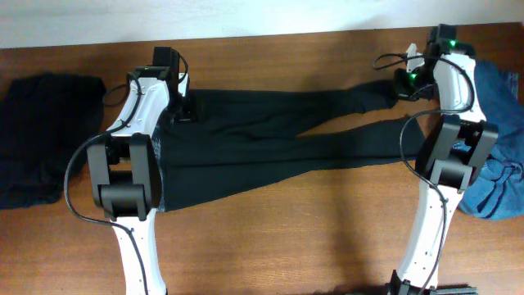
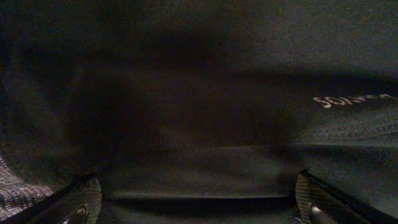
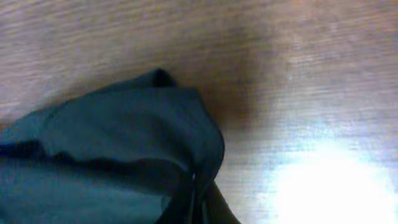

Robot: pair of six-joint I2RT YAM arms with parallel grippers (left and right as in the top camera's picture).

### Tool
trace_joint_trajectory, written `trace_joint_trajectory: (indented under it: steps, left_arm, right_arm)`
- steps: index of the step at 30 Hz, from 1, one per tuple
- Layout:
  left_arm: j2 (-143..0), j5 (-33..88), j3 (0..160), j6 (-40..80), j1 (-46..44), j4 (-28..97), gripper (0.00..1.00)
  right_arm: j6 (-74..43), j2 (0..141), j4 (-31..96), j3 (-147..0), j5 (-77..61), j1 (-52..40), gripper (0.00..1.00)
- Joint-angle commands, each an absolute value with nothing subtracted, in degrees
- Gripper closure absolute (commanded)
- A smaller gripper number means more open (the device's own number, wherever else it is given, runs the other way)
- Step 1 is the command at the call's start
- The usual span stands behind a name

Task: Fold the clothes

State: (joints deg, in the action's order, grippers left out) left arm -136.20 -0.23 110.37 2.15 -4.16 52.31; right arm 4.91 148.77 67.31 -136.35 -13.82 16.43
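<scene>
Black trousers [image 1: 270, 139], one pair, span the table [image 1: 286, 238]. My left gripper [image 1: 186, 106] presses the waist, jaws apart; my right gripper [image 1: 403, 84] pinches one cuff. Two spare garments: dark heap [image 1: 41, 139], blue heap [image 1: 501, 164].

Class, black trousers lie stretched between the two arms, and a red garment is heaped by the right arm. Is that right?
No: in the overhead view the garment by the right arm is blue, not red. The black trousers do stretch between the arms.

L pincer [image 2: 199, 202] spread wide; R pincer [image 3: 198, 200] pinched.
</scene>
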Motion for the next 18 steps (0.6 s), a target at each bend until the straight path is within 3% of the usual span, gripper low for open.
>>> trace_joint_trajectory:
  steps: [1, 8, 18]
  left_arm:
    - [-139.17, -0.91, 109.73, 2.11, -3.70, 52.51, 0.01]
    - [-139.17, -0.91, 109.73, 2.11, -3.70, 52.51, 0.01]
    - [-139.17, -0.91, 109.73, 2.11, -3.70, 52.51, 0.01]
  right_arm:
    - [-1.43, 141.71, 69.87, -141.25, -11.62, 16.25, 0.96]
    - [-14.50, 139.94, 77.76, -146.56, -2.68, 16.27, 0.96]
    - [-17.08, 139.96, 82.13, -146.52, -2.61, 16.25, 0.96]
